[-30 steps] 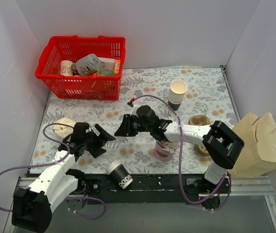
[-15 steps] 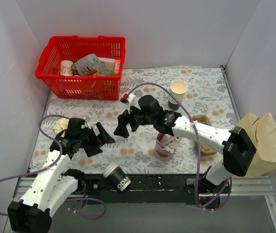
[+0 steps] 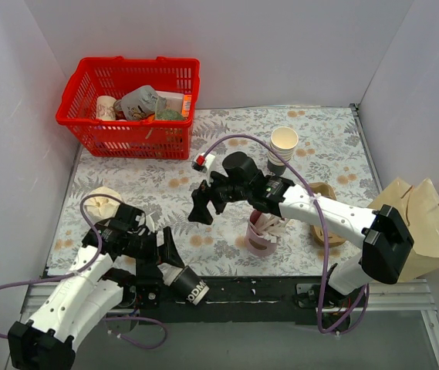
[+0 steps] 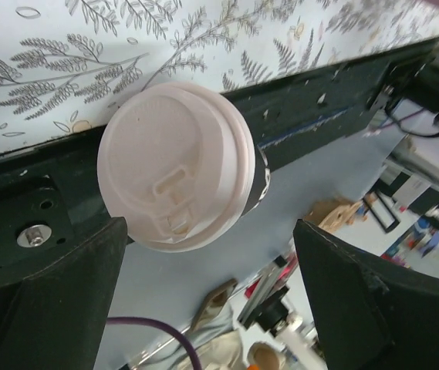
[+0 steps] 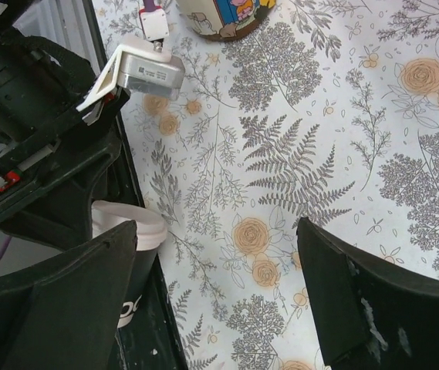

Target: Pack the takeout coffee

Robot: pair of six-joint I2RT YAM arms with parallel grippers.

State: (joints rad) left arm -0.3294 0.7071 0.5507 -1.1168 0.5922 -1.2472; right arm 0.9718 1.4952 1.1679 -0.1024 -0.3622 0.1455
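Note:
The takeout coffee (image 3: 193,287), a black cup with a white lid, lies on its side on the black rail at the table's near edge. My left gripper (image 3: 165,258) hovers just left of its lid, open. In the left wrist view the lid (image 4: 174,166) faces the camera, and the left gripper (image 4: 211,231) stands wide with a finger to either side and not touching. My right gripper (image 3: 202,206) hangs open over the floral cloth at mid-table. Its wrist view shows the right gripper (image 5: 217,225) empty, with the coffee (image 5: 126,231) at lower left.
A red basket (image 3: 80,127) of items stands at the back left. A stack of cream cups (image 3: 283,146) stands at the back right, and a pink cup of white sticks (image 3: 264,235) is under the right arm. A paper bag (image 3: 420,231) stands off the table's right edge. A cream printed cup (image 3: 103,199) lies at the left.
My left gripper has swung from the cloth down to the near rail, up to the coffee's lid. My right gripper has opened wide and shifted slightly; the coffee has barely moved.

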